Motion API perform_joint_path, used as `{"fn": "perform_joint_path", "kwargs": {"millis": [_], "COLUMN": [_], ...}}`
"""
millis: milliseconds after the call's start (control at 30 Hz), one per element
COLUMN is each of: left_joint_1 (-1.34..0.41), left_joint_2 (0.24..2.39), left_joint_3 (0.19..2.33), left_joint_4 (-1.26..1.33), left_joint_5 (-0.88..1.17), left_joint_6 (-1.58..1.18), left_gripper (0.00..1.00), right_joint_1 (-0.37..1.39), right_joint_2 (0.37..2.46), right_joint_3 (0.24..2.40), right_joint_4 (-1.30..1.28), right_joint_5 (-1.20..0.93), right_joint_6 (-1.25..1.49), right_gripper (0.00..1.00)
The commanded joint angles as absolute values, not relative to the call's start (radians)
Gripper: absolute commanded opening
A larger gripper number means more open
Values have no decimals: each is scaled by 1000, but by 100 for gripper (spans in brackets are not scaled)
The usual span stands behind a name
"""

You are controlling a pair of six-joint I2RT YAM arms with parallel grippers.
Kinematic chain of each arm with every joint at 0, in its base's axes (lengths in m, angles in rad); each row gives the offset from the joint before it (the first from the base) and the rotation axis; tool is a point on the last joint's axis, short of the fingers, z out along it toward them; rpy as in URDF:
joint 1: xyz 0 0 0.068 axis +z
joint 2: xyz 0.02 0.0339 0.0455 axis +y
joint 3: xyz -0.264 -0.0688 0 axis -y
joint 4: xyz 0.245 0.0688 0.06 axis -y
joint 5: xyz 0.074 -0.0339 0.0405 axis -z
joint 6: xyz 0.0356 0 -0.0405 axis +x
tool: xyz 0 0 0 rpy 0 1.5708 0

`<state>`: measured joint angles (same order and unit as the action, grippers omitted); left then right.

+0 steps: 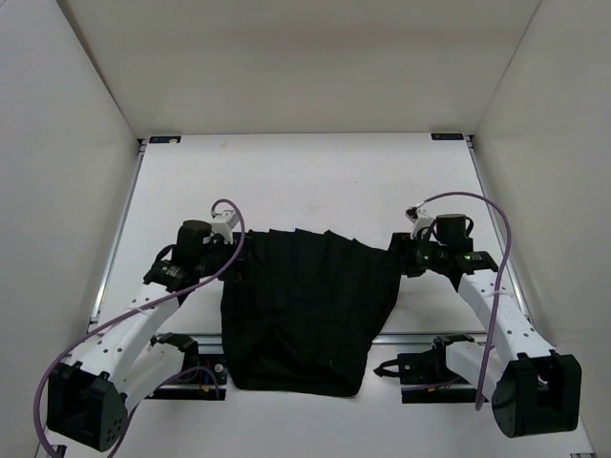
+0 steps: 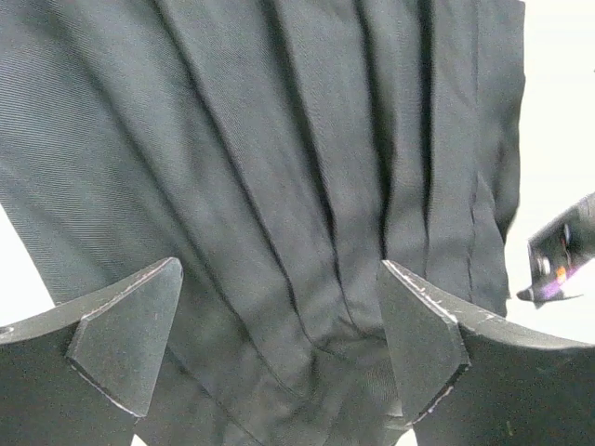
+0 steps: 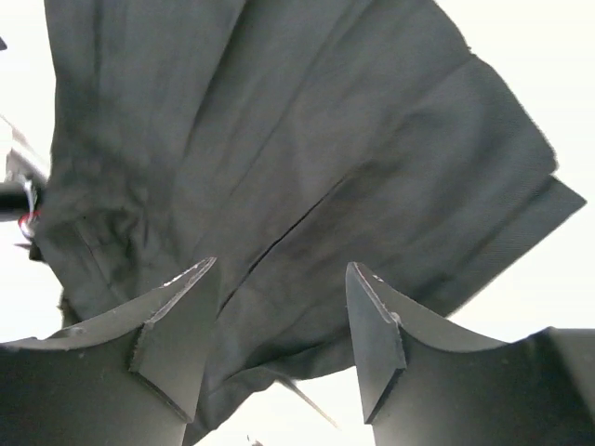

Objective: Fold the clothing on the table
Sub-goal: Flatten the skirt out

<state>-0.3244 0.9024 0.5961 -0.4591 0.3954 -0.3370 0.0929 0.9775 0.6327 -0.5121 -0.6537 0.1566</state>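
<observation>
Black clothing [image 1: 301, 305] on white table [image 1: 315, 181], overlapping silver rail [image 1: 420, 336], purple cables [image 1: 507, 250] nearby

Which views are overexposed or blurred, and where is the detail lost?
Top external: evenly lit and sharp, though the black clothing shows only faint pleats. Left wrist: weave and pleats crisp, the table blown out white. Right wrist: same white glare, fabric softer.

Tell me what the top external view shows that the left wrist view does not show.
Only the top external view shows the whole outline of the clothing on the table, and both white arms, with the left gripper and the right gripper at its far corners. Only the left wrist view shows the left fingers up close, standing wide apart over the cloth. Both views show the black pleats and some white tabletop.
</observation>
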Motion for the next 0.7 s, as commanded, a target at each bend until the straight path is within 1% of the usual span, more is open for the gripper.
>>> {"fn": "perform_joint_path", "kwargs": {"millis": [0, 33, 67, 100, 200, 233, 267, 300, 333, 367, 400, 433, 467, 500, 533, 633, 667], "left_joint_1": [-377, -385, -390, -382, -376, -367, -344, -310, -290, -301, -328, -345, -360, -364, -361, -360, -370], "left_joint_2": [913, 910, 908, 897, 856, 842, 848, 851, 867, 893, 900, 934, 969, 1018, 1041, 1158, 1196], "left_joint_3": [609, 604, 603, 594, 588, 586, 589, 591, 597, 600, 606, 614, 617, 615, 617, 646, 653], "left_joint_4": [-492, -503, -524, -553, -612, -615, -621, -612, -594, -585, -563, -545, -540, -520, -509, -523, -515], "left_joint_5": [500, 511, 508, 496, 402, 355, 336, 330, 327, 309, 264, 218, 201, 190, 205, 169, 149], "left_joint_6": [-314, -314, -316, -321, -365, -406, -437, -477, -507, -517, -553, -569, -572, -580, -572, -548, -545], "left_gripper": [94, 89, 87, 84, 80, 76, 64, 55, 39, 27, 23, 17, 11, 7, 1, 0, 0], "right_joint_1": [165, 211, 219, 242, 279, 282, 290, 291, 282, 275, 265, 258, 255, 258, 255, 270, 271], "right_joint_2": [986, 983, 979, 977, 980, 982, 1005, 1024, 1038, 1070, 1103, 1121, 1155, 1199, 1213, 1320, 1337], "right_joint_3": [654, 641, 623, 624, 582, 575, 569, 560, 557, 551, 549, 552, 560, 574, 590, 664, 672], "right_joint_4": [-512, -508, -502, -503, -494, -495, -502, -502, -496, -492, -477, -468, -453, -442, -436, -423, -419], "right_joint_5": [-671, -648, -643, -640, -623, -602, -582, -575, -578, -568, -577, -583, -577, -578, -574, -560, -557], "right_joint_6": [202, 221, 227, 232, 253, 253, 255, 258, 247, 244, 233, 235, 227, 222, 218, 204, 204], "right_gripper": [54, 54, 56, 55, 54, 55, 53, 48, 45, 35, 28, 24, 21, 15, 8, 1, 0]}}
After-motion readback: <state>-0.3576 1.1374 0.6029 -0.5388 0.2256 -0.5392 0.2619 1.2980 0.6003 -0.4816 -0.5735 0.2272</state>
